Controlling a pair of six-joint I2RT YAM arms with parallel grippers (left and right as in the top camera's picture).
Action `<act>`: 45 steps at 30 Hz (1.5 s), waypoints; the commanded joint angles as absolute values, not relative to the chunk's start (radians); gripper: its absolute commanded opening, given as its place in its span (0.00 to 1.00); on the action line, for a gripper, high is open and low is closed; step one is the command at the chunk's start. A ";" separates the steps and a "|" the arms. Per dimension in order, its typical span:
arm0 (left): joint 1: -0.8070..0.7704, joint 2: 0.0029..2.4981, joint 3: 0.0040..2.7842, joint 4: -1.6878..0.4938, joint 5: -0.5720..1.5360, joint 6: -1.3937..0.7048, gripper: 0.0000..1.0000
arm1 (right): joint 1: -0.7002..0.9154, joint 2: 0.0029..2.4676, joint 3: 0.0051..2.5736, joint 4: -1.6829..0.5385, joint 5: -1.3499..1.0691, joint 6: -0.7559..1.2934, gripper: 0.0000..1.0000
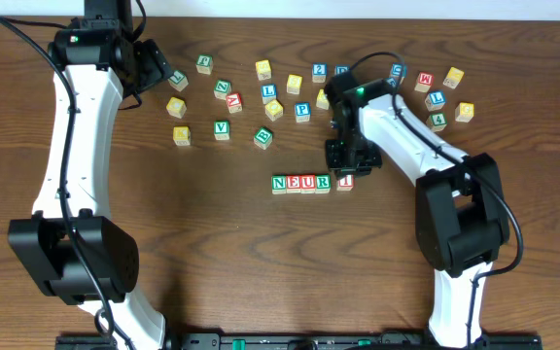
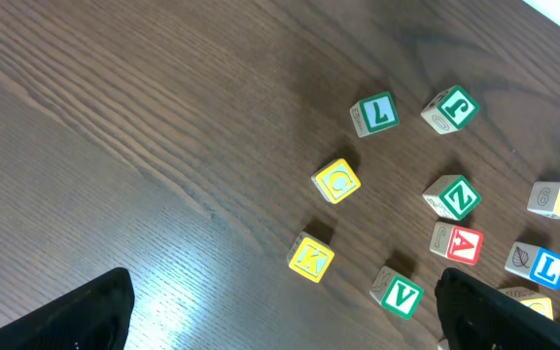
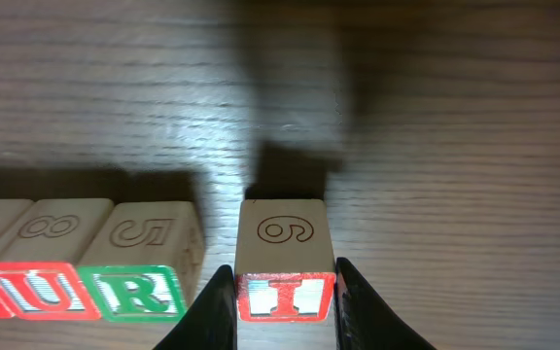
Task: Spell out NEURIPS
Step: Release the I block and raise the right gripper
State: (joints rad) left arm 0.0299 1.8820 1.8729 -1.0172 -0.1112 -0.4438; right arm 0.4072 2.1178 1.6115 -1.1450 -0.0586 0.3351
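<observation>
Cubes N, E, U, R stand side by side in a row at mid-table. My right gripper is part open at the red-framed I cube, a small gap to the right of the R. In the right wrist view the I cube sits between both fingers, with the green R and red U to its left. A blue P cube lies among the loose cubes at the back. My left gripper is open and empty at the back left.
Loose cubes are scattered along the back of the table, from L to a group at the right. The left wrist view shows my open fingers above yellow K, yellow C and green V.
</observation>
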 commanded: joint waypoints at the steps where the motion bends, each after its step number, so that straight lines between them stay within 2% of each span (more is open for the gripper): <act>1: 0.031 1.891 1.869 -1.020 -0.124 -0.438 0.98 | 0.426 2.106 1.605 -1.133 -0.032 0.336 0.23; 32: 0.031 1.891 1.869 -1.020 -0.124 -0.438 0.98 | 0.447 2.106 1.600 -1.137 -0.021 0.336 0.25; 45: 0.031 1.891 1.869 -1.020 -0.125 -0.438 0.98 | 0.447 2.105 1.601 -1.134 -0.039 0.336 0.33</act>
State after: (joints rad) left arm 0.0299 1.8820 1.8729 -1.0172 -0.1116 -0.4438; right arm 0.4408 2.1178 1.6085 -1.1351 -0.0296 0.3325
